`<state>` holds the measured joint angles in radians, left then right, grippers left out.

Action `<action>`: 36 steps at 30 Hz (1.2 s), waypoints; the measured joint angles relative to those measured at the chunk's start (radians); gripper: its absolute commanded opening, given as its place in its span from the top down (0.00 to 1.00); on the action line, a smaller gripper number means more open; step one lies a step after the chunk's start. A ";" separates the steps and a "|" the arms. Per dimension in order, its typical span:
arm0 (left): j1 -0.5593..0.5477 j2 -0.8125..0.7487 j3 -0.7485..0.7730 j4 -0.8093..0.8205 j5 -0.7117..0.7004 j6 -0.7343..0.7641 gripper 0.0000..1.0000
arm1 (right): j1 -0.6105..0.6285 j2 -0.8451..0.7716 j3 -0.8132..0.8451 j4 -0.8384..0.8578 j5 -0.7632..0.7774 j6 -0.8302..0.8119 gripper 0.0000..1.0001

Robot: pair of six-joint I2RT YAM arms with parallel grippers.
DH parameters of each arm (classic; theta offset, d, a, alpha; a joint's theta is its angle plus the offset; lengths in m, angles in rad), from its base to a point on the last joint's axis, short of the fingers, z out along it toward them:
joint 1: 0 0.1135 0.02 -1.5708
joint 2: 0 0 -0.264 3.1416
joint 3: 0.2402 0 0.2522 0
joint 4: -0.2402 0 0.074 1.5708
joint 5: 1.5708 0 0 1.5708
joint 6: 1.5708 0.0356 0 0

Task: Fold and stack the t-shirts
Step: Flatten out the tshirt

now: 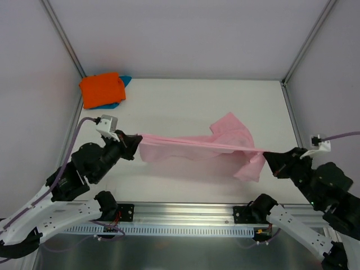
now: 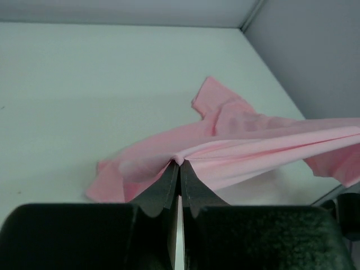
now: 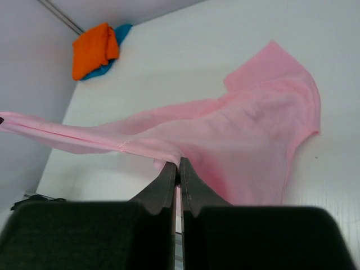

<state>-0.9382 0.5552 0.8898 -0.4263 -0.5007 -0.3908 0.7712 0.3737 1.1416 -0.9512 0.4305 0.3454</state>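
Left gripper (image 1: pixel 137 141), right gripper (image 1: pixel 265 153) — pink t-shirt (image 1: pixel 230 132)

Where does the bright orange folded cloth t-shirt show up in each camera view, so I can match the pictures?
Top external: the bright orange folded cloth t-shirt lies upper left, at the far-left corner of the white table, on a teal-blue cloth t-shirt.
Left wrist: not in it.
Right wrist: upper left, beside the grey wall.
Shared landmark: the light pink cloth t-shirt, pulled taut, shows in all three views.
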 measured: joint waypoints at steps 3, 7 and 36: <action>-0.008 -0.068 0.055 -0.018 0.077 0.032 1.00 | 0.002 -0.031 0.086 -0.026 -0.035 -0.042 0.99; 0.007 -0.148 0.129 -0.105 0.053 0.112 1.00 | -0.005 -0.039 0.192 -0.085 0.000 -0.122 0.99; 0.015 0.355 -0.121 0.214 0.421 -0.045 1.00 | -0.060 0.045 -0.123 -0.016 -0.070 -0.225 1.00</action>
<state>-0.9230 0.9104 0.7692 -0.2119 -0.0799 -0.4362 0.7109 0.4191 1.0187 -0.9668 0.3607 0.1200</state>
